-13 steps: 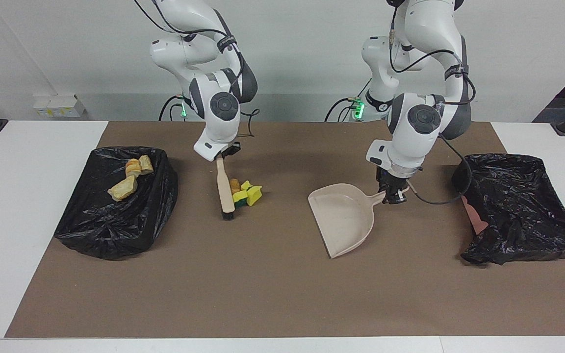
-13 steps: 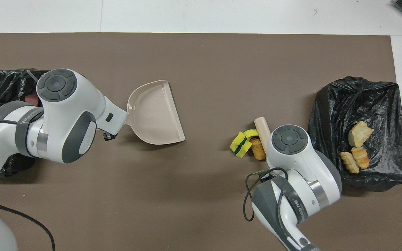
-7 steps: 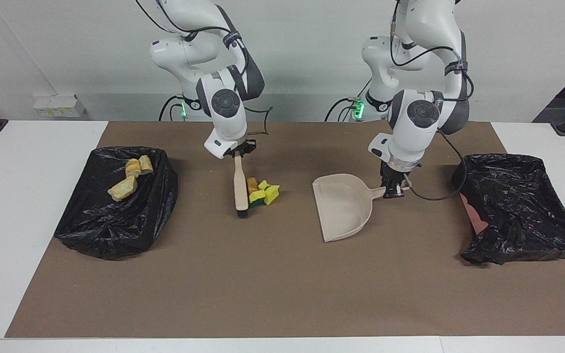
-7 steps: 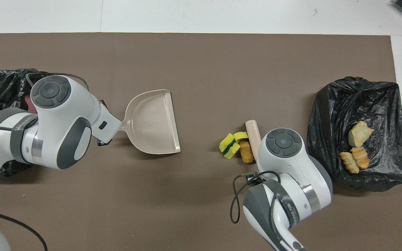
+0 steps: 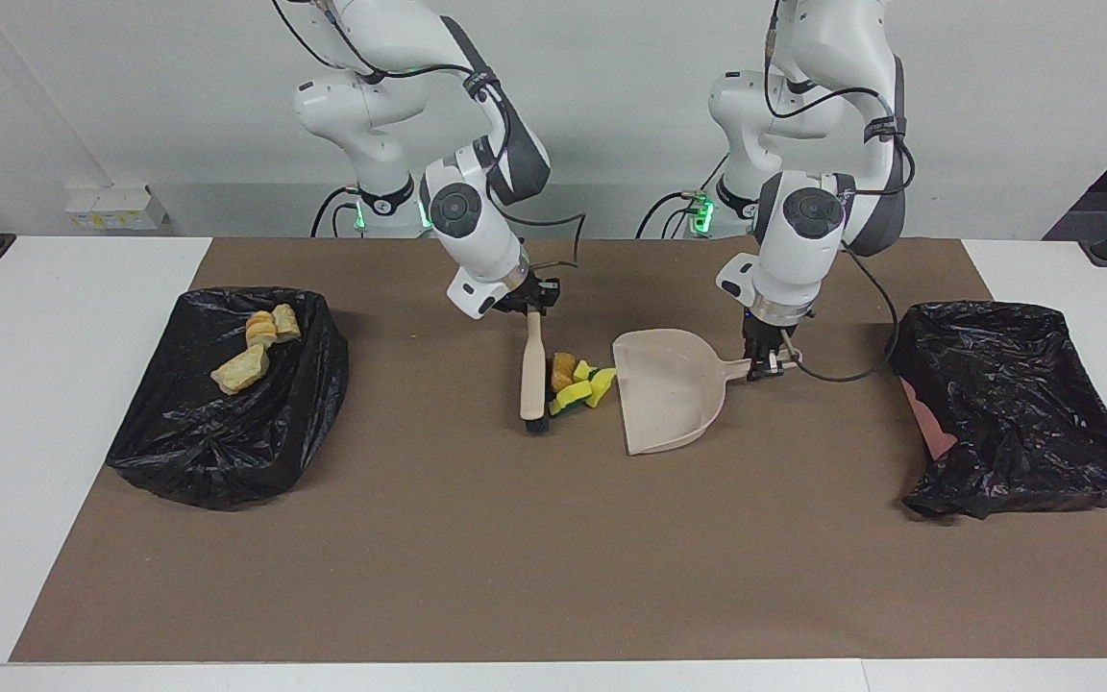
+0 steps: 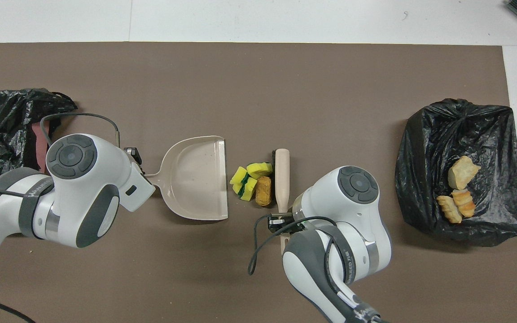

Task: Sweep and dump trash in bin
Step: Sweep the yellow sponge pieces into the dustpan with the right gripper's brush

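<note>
Now mid-counter: right gripper (image 5: 531,306) with fingers pinched on the brush (image 5: 533,370) handle, bristle end down on the brown mat (image 5: 515,557). Left gripper (image 5: 765,363) with fingers clamped on the dustpan (image 5: 674,394) handle, pan flat on the mat, open lip toward the brush. Between brush and pan lip: 1 brown lump (image 5: 563,365) and yellow-and-green sponge pieces (image 5: 587,386), bunched, touching the brush and just beside the lip. At the right arm's end, a black-lined bin (image 5: 227,432) with 3 bread-like chunks (image 5: 256,348) inside. At the left arm's end, another black bag (image 5: 1024,413).
</note>
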`<state>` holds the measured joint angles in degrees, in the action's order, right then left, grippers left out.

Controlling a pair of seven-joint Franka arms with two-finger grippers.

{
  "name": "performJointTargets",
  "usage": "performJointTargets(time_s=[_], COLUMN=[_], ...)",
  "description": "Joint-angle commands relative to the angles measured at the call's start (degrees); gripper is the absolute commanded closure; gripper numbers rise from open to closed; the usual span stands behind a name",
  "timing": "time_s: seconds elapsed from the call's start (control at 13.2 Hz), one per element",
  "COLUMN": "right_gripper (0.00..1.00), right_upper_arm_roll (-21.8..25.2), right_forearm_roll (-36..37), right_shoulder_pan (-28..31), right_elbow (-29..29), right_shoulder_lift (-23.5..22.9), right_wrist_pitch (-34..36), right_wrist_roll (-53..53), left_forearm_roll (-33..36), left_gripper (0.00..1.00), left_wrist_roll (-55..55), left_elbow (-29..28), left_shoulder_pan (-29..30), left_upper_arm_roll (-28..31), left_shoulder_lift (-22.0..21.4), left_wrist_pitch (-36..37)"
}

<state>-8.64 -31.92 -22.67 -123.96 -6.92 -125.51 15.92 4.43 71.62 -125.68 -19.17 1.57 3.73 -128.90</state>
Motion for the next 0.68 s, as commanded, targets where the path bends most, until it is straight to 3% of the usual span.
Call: performJointTargets(time_s=[0.0,0.15,0.3,0.45,0.61], right_gripper=[1.0,1.0,1.0,1.0,1.0], right_upper_arm_roll=[-0.1,-0.1,0.5,0.9,0.6], right_forearm_roll=[-11.8,-15.0,-12.6,-1.4,14.3], right_shoulder_pan=[-2.0,-3.1,-2.4,0.5,1.2], right_elbow=[1.4,1.4,1.4,4.7,5.0], right_shoulder_lift=[-0.9,-0.8,0.1,2.1,2.9], right_wrist_pitch=[-5.3,-6.3,-2.2,7.3,11.9], right_wrist_roll=[-5.5,-6.9,-6.3,-2.0,0.4], left_forearm_roll=[1.4,1.4,1.4,1.4,1.4], left_gripper=[1.0,1.0,1.0,1.0,1.0], left_wrist_roll=[0.4,0.4,0.4,0.4,0.4], left_elbow=[-3.1,-3.4,-4.0,-4.0,-4.0], left_shoulder_pan=[0.2,0.5,0.5,0.6,1.0], left_upper_arm_roll=[0.2,0.2,0.2,0.2,0.2], left_shoulder_lift=[-2.1,-2.1,-2.5,-2.5,-2.5], left_wrist_pitch=[-1.5,-1.6,-1.9,-2.0,-2.2])
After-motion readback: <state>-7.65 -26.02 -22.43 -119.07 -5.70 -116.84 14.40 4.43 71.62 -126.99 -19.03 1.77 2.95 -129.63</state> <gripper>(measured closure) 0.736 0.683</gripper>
